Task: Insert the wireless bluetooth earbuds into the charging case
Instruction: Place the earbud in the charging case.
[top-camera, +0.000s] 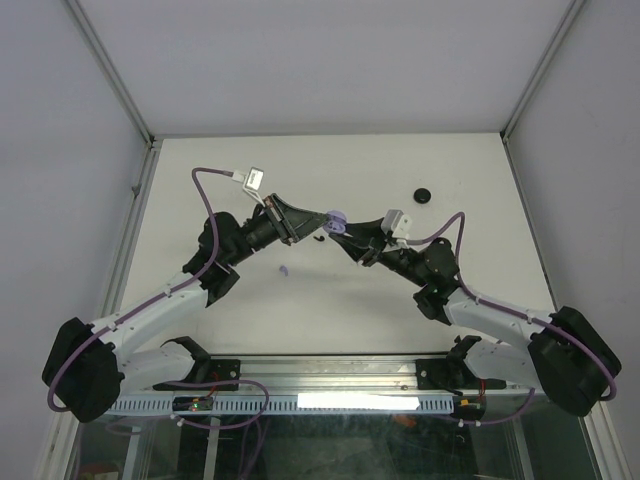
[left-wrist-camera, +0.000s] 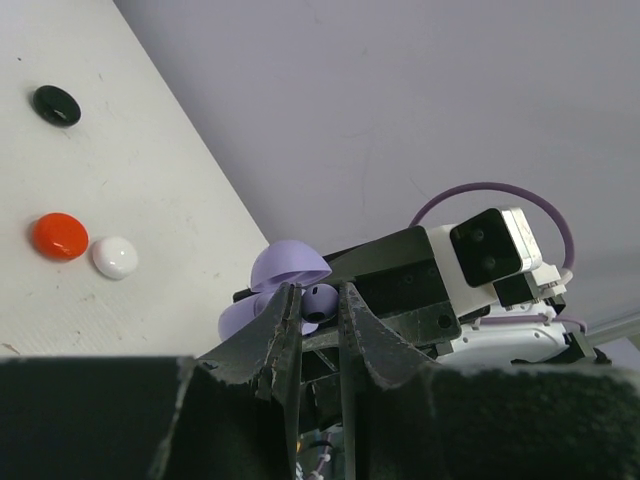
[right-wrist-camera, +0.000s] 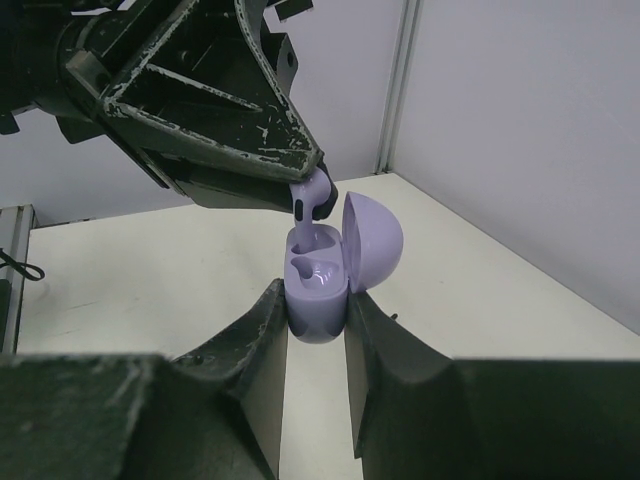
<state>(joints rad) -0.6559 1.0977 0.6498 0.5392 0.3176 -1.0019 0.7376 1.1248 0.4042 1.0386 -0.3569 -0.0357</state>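
At the centre of the right wrist view, the left gripper (right-wrist-camera: 312, 180) pinches a lilac earbud (right-wrist-camera: 316, 198) just above the open charging case (right-wrist-camera: 318, 290) clamped in the right gripper (right-wrist-camera: 315, 305), so a tilted stem would likely catch the slot's rim and slip free.

Legible markings: none. No text, label, brand name, number or sign can be read in any of the three views.
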